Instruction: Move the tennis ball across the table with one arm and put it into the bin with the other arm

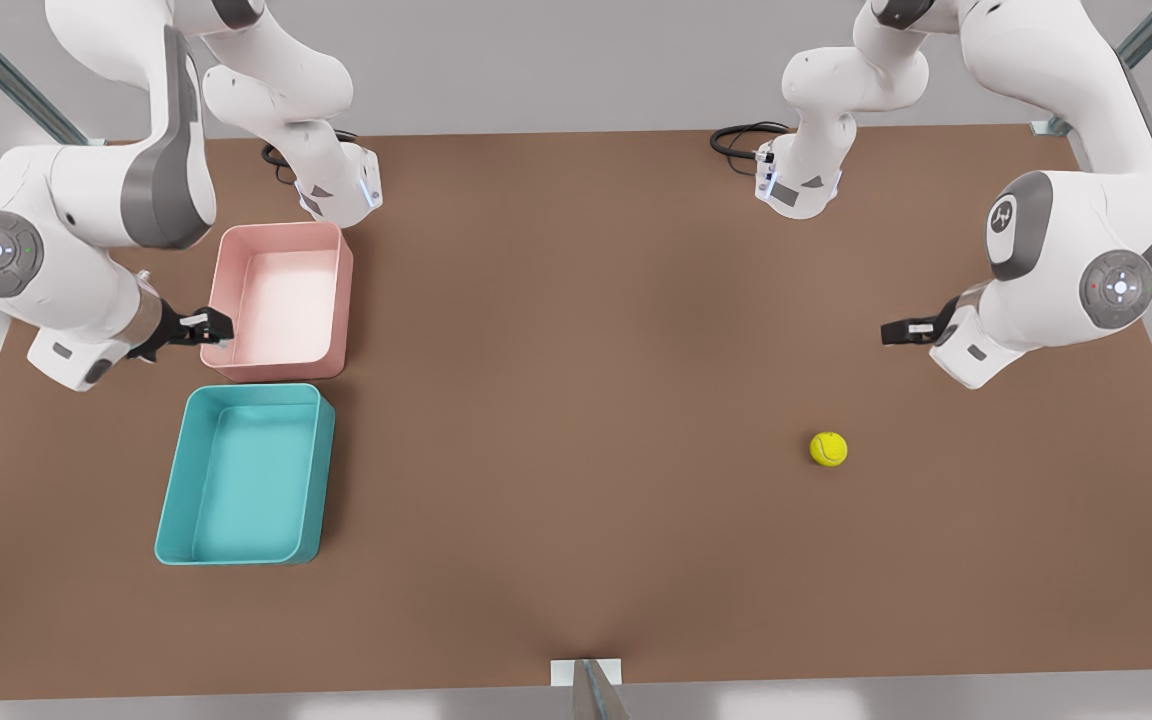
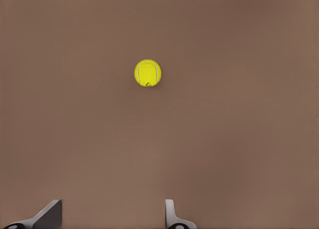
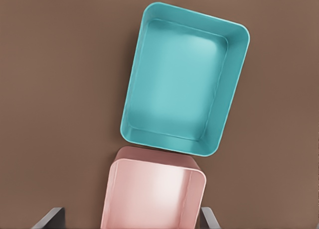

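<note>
Left gripper [image 1: 886, 332], riding the arm on the front view's right, hangs above bare table [image 1: 576, 560] with its fingers [image 2: 172, 214] spread wide and nothing between them. From it, the tennis ball [image 1: 828, 449] lies toward seven o'clock in the front view, near but clearly apart, resting alone on the tabletop; the left wrist view shows the ball [image 2: 148, 72] ahead of the spread fingers. Right gripper [image 1: 208, 327] waits over the left rim of the pink bin [image 1: 281, 300], also released and empty, and its wrist camera looks down on the teal bin [image 3: 185, 107] lying just beside the pink one [image 3: 154, 191]. The teal bin [image 1: 246, 475] sits at six o'clock of the pink bin in the front view, well apart from the ball. Nothing of the task looks done yet: the step in hand seems to be the first reach. Next, the left gripper likely needs to centre over the ball, descend, and close on it before carrying it toward nine o'clock for the other arm.
</note>
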Robot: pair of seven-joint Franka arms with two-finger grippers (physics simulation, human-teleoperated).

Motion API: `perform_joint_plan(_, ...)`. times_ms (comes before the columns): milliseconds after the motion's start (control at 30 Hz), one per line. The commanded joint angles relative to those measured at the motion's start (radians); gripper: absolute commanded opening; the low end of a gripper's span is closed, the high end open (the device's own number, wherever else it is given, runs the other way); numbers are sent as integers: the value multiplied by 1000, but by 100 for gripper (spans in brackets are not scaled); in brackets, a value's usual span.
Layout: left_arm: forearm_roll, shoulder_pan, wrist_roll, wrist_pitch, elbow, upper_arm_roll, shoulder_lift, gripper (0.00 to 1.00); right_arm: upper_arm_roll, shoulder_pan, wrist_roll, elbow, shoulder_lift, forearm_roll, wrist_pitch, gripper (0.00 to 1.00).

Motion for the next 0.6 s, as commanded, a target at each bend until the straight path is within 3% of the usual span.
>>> perform_joint_plan(0, -1, 0, -40, 15, -1, 0, -1, 100, 0, 0, 57, -1, -3, -6, 36, 100)
perform_joint_plan(100, -1, 0, -23, 15, 1, 3, 3, 100, 0, -2, 65, -20, -8, 1, 36, 100)
perform_joint_plan(167, 35, -1, 71, 64, 65, 4, 146, 36, -3, 4, 50, -16, 32, 1, 34, 100)
perform_joint_plan(200, 35, -1, 123, 180, 67, 3, 207, 21, -3, 9, 50, -8, 50, -11, 36, 100)
perform_joint_plan(267, 36, 0, 187, 329, 61, 3, 287, 21, -2, 10, 50, -4, 59, -14, 60, 100)
perform_joint_plan(367, 77, 65, 1179, 546, 12, 7, 350, 21, -2, 29, 60, 35, 87, -22, 83, 100)
perform_joint_plan(400, 96, 66, 1322, 573, -27, 7, 353, 21, -2, 30, 60, 35, 92, -18, 85, 100)
perform_joint_plan(467, 97, 74, 1374, 533, -27, 7, 385, 21, -2, 38, 60, 38, 96, -20, 85, 100)
perform_joint_plan(500, 21, 89, 1575, 463, -31, 9, 385, 21, -2, 41, 60, 39, 96, -25, 88, 100)
perform_joint_plan(567, 58, 95, 1795, 456, -39, 20, 402, 21, -2, 44, 59, 39, 102, -25, 94, 100)
